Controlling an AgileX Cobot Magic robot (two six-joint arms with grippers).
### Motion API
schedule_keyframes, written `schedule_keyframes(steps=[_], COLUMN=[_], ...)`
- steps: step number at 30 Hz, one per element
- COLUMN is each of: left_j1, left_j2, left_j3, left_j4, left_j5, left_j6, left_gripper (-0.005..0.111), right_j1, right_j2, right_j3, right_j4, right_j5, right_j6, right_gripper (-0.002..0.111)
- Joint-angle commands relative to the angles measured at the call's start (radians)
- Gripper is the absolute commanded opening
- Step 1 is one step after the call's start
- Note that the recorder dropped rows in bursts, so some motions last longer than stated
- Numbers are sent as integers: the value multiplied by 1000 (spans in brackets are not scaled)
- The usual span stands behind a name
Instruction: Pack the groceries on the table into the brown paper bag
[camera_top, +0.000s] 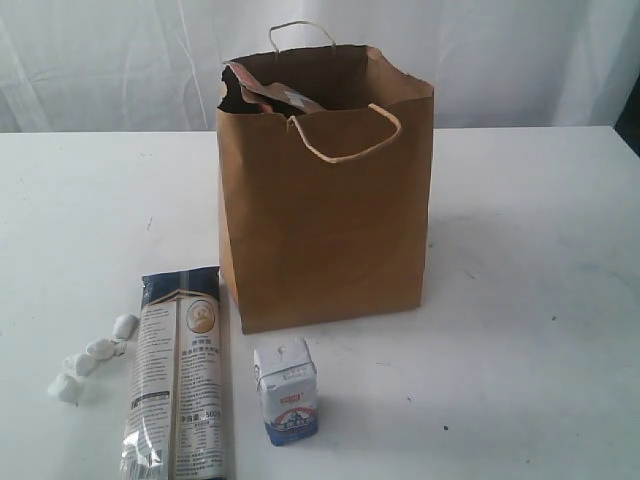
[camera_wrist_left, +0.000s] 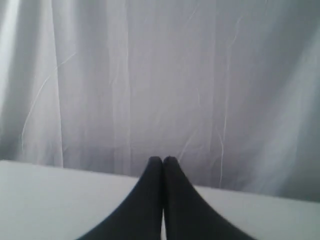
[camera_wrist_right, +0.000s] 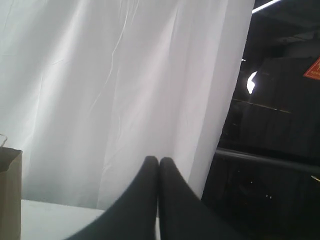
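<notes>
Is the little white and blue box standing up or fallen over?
Standing up: the carton rests on its base on the table, folded top upward, in front of the bag.

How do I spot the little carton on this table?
Find the tall brown paper bag on the white table. Just in front of it stands a small white-blue carton. Unlike the flat noodle packet and white wrapped sweets to its side, it is upright and boxy with a blue bottom.

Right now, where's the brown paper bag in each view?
Exterior: brown paper bag stands centre, on the table.
Left wrist: not in it.
Right wrist: only a sliver at the frame edge, against the white curtain.
Shared landmark: the white curtain, in all three.
</notes>
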Motion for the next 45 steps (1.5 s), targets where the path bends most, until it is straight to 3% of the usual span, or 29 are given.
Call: schedule_keyframes(steps=[1, 5, 11, 14, 18, 20, 23, 25, 27, 28, 30, 32, 33, 35, 40, 45], left_j1=[-8, -8, -8, -8, -8, -8, -8, -8, -8, -8, -8, -8, -6, -6, -9, -13], left_j2=[5, 86, 350, 506, 701, 788, 906, 973, 1020, 1034, 1056, 1067, 1078, 1078, 1036, 1050], left_j3=[-203, -435, -728, -812, -835, -824, -797, -763, -707, -682, -629, -609, -610, -613, -678, -690], left_j4=[16, 16, 16, 16, 16, 16, 16, 16, 16, -40, -350, -756, -1029, -1324, -1935, -2243], left_j5=[34, 63, -341, -444, -466, -429, -260, -54, 204, 308, 532, 680, 801, 913, 944, 834], left_j6=[-2, -2, 95, 3, -71, 33, 309, 553, 654, 670, 860, 1268, 1597, 1867, 2013, 2158], left_gripper=[0, 0, 0, 0, 0, 0, 0, 0, 0, 0, 0, 0, 0, 0, 0, 0], right_j1=[-4, -4, -4, -4, -4, -4, -4, -4, -4, -4, -4, -4, -4, -4, -4, -4], right_j2=[-2, -2, -2, -2, -2, -2, -2, -2, -2, -2, -2, -2, -2, -2, -2, -2], right_j3=[7, 7, 7, 7, 7, 7, 7, 7, 7, 7, 7, 7, 7, 14, 53, 96], right_j4=[-5, -5, -3, -3, -3, -3, -3, -3, -3, -3, -3, -1, -1, -1, -1, -1], right_j5=[33, -14, -21, -21, -21, -13, 23, 65, 124, 157, 218, 263, 278, 279, 174, 103], right_j6=[-13, -13, -11, -4, 22, 22, 22, 22, 22, 22, 22, 22, 22, 22, 26, 109], right_gripper=[0, 0, 0, 0, 0, 0, 0, 0, 0, 0, 0, 0, 0, 0, 0, 0])
